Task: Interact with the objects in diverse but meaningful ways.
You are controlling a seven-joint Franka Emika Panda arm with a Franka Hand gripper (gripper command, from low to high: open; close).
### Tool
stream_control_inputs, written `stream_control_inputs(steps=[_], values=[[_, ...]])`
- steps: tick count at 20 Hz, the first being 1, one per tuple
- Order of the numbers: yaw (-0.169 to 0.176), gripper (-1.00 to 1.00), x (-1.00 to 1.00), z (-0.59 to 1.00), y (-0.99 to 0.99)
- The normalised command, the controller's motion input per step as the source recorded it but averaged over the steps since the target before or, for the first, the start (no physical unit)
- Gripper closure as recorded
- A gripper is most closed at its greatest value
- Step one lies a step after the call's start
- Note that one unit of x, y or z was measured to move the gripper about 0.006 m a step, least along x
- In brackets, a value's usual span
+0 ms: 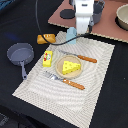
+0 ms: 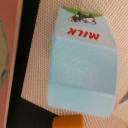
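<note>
Hovering over the milk carton (image 2: pixel 82 62) on the woven placemat (image 1: pixel 92 75).
Lying flat at the mat's far edge beside the bread loaf (image 1: pixel 45 38); jaws out of sight, state impossible to tell.

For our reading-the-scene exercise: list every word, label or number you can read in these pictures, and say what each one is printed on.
"MILK": red capitals on the milk carton, under a small dark picture too blurred to make out.
Yellow box: it has a red label, but its print is too small to read.
Nothing else in either view carries readable text.
</note>
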Motion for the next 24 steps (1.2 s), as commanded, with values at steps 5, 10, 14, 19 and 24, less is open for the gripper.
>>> stream_control_inputs(steps=[5,10,14,19,24], values=[[0.0,-1.0,-0.25,0.21,-0.08],[0.0,-1.0,-0.66,-0.13,-0.41],[0.0,-1.0,-0.83,-0.17,-0.51],[0.0,-1.0,-0.81,-0.12,-0.56],[-0.015,-1.0,-0.78,-0.19,-0.4]])
